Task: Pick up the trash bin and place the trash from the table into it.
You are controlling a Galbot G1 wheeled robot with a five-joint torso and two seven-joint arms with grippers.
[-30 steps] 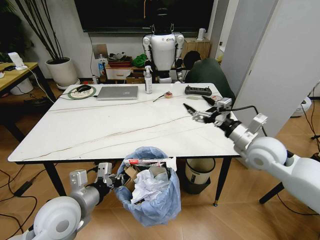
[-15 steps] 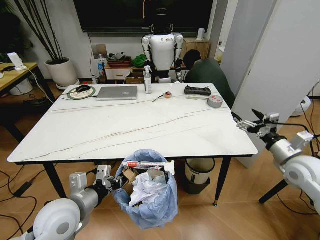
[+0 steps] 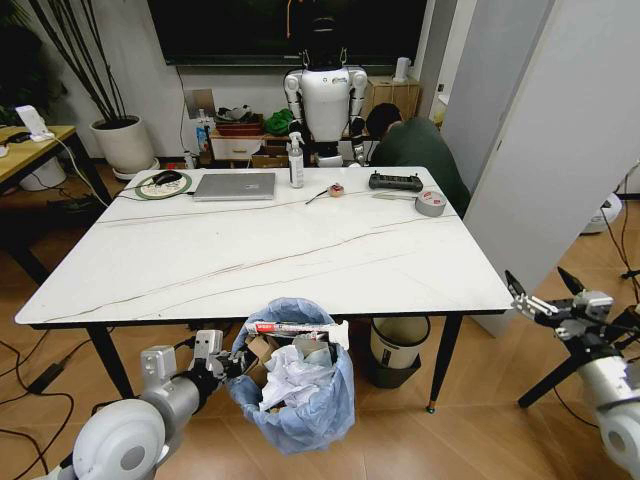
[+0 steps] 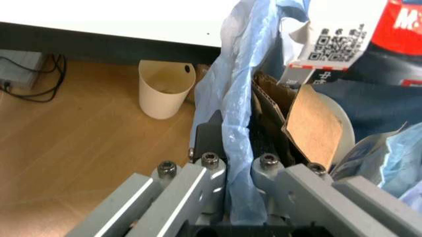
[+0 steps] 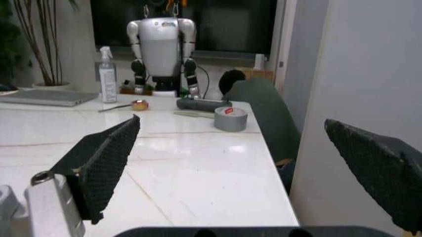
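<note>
The left hand pinches the trash bin's blue liner rim below the desk's edge, trash filling it, while the right hand spreads wide beside the desk.

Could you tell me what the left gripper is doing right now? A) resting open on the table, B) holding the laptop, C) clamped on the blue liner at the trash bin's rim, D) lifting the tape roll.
C: the left gripper is shut on the blue bag liner at the rim of the trash bin, in front of the table.
</note>
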